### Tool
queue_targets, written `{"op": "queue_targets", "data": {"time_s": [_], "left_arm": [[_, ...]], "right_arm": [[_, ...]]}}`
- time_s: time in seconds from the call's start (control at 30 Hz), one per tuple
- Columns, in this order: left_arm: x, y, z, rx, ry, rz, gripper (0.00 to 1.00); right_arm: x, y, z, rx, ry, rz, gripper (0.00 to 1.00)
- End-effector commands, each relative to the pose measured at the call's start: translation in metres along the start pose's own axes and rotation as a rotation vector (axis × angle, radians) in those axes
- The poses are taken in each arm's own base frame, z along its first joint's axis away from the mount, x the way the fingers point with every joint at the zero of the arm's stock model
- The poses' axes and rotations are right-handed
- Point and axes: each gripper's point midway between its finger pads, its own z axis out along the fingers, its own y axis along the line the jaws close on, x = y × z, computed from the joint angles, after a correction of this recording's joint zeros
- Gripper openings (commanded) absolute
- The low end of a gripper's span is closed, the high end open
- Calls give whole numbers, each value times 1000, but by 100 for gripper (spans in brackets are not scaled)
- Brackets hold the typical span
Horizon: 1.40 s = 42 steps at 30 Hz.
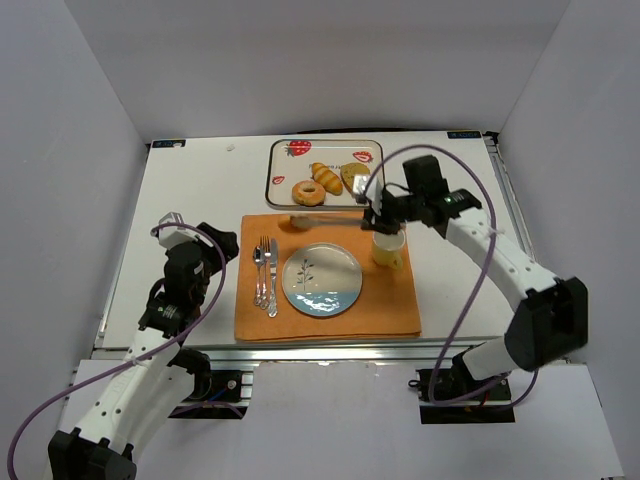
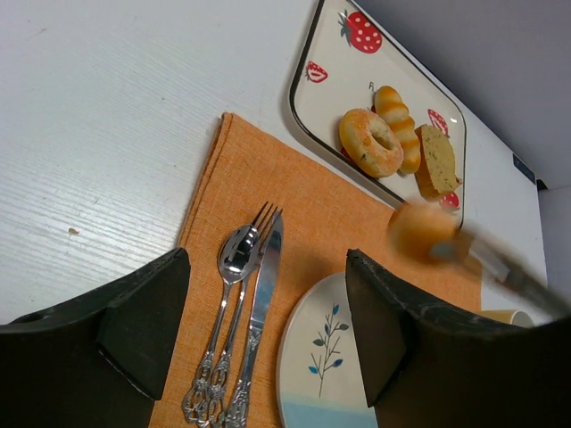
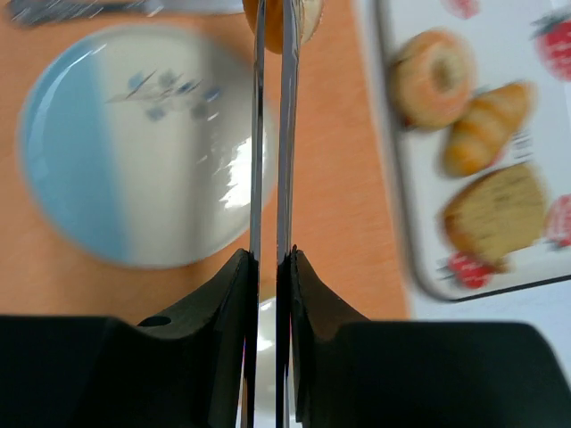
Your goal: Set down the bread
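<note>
Roll (image 2: 417,230) pinched in tongs (image 3: 258,134), short of the plate (image 1: 322,282); bagel (image 1: 308,191) untouched.
From above, the right gripper (image 1: 375,215) is clamped on the tongs and holds them level over the orange mat (image 1: 390,305), with their tip between the tray (image 1: 275,165) and the plate. The bagel lies on the tray beside other baked pieces (image 1: 340,178). The left wrist view shows the left gripper (image 2: 266,294) spread wide and empty above the cutlery (image 2: 234,259), and the roll in the air beyond. The right wrist view shows the blades pressed nearly together, pinching the roll at their far end just past the plate's rim. Judging from this, nothing is placed yet: the roll is midway and the bagel waits.
</note>
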Motion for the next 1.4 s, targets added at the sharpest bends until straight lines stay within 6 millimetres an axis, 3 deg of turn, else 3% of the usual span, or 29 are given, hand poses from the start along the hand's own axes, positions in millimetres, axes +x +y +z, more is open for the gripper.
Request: {"op": "queue_targets", "data": {"time_s": [0.0, 0.03, 0.13, 0.27, 0.47, 0.7, 1.03, 1.13, 1.2, 1.37], "left_arm": [[-9, -9, 1, 29, -29, -13, 80], [-9, -9, 2, 32, -30, -11, 80], [-6, -12, 5, 41, -18, -5, 80], [-6, -15, 8, 52, -9, 1, 80], [-6, -17, 8, 56, -5, 9, 80], [-6, -13, 5, 54, -18, -10, 80], [-9, -15, 4, 57, -22, -2, 80], [-9, -17, 5, 61, -22, -3, 80], [-9, -18, 5, 66, -20, -4, 80], [-9, -20, 6, 73, -20, -4, 80]], "right_arm": [[28, 63, -15, -145, 40, 5, 1], [40, 81, -21, -162, 60, 22, 2], [55, 105, -28, -175, 88, 12, 3], [64, 117, -29, -174, 116, 9, 7], [68, 116, -26, -161, 138, 26, 30], [53, 111, -31, -140, 98, 0, 45], [20, 110, -45, -125, -1, -47, 47], [9, 105, -48, -95, -31, -29, 47], [-2, 89, -47, -35, -55, 0, 45], [-8, 26, -29, 132, -28, 28, 39]]}}
